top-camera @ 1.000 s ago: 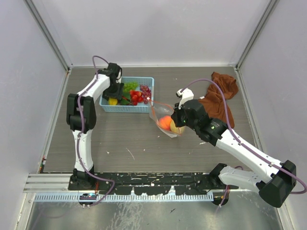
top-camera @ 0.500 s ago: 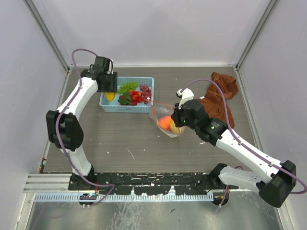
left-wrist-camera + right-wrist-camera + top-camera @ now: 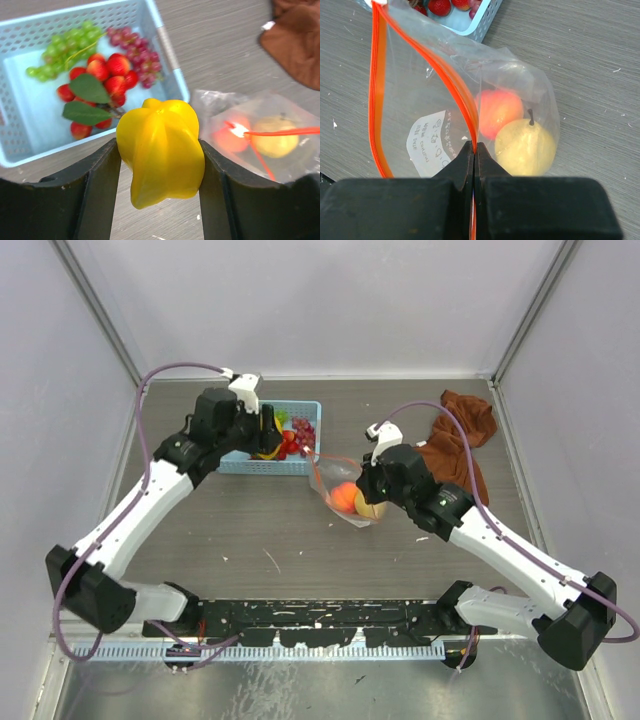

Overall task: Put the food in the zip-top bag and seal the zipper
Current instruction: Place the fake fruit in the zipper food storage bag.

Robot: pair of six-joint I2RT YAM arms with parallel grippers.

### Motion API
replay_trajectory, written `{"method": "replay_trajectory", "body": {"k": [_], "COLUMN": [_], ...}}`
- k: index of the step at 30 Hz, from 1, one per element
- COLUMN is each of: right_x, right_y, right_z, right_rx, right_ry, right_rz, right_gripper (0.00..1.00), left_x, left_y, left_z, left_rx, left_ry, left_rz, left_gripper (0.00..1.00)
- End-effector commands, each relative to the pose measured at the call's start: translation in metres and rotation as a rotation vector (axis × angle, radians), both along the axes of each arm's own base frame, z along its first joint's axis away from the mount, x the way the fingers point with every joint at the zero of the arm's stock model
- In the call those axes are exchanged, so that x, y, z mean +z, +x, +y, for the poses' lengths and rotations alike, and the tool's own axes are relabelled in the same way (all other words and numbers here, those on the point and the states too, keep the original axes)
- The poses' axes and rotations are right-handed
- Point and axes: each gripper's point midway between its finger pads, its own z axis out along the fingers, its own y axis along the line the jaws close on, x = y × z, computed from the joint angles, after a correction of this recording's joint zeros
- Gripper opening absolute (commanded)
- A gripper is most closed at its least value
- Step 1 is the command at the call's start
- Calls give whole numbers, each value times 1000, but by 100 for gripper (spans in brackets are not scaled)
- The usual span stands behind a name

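- Tabletop (image 3: 260, 530): grey wood grain, bearing everything below.
- Rust-brown cloth (image 3: 460, 440): crumpled at the far right, apart from the bag.
- Light-blue perforated basket (image 3: 172, 65): far centre-left, just beside the bag's mouth.
- Zip-top bag (image 3: 420, 100): clear, on the tabletop mid-scene, mouth gaping toward the basket, white label showing.
- Left hand (image 3: 160, 165): clamped on the yellow star-fruit piece (image 3: 160, 145), aloft by the basket's near corner, outside the bag.
- Right hand (image 3: 474, 150): pressed together, pinching the zipper (image 3: 375, 90) at one lip.
- Inside the bag, side by side: orange-red peach (image 3: 497, 112) and yellow pear (image 3: 525, 147).
- In the basket: green grapes (image 3: 62, 47), purple grapes (image 3: 140, 50), strawberries (image 3: 112, 70), green leaves (image 3: 90, 87).
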Motion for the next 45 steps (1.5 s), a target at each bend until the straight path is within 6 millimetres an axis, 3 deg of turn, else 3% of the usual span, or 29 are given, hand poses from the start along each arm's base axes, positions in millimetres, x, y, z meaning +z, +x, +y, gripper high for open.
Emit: {"method": "replay_trajectory", "body": {"k": [1,14,22,32,41,45], "right_x": [32,41,42,41,42,42], "right_y": [4,1,-2,-4,-4,-4], "right_z": [3,3,5,7,8,10], "right_rx": [-1,11,21,34,38,47], "right_ry": [48,63,74,84,87,92], "right_rz": [-54,-61,-56,-49,-55,-53], "right_gripper": [0,0,0,0,0,0], "left_x": [63,105,102,65,24,13], "left_y": [-14,-98,-125,-122,-105,-100], "left_z": [-32,-103,-142,-169,-163,-161], "left_rx": [-145,-580,-806,-902,-864,-846], "left_ry": [-135,-257,-240,-113,10,44], "left_rz": [-250,-621,-762,-821,-783,-776], "left_gripper": [31,25,24,29,36,45]}}
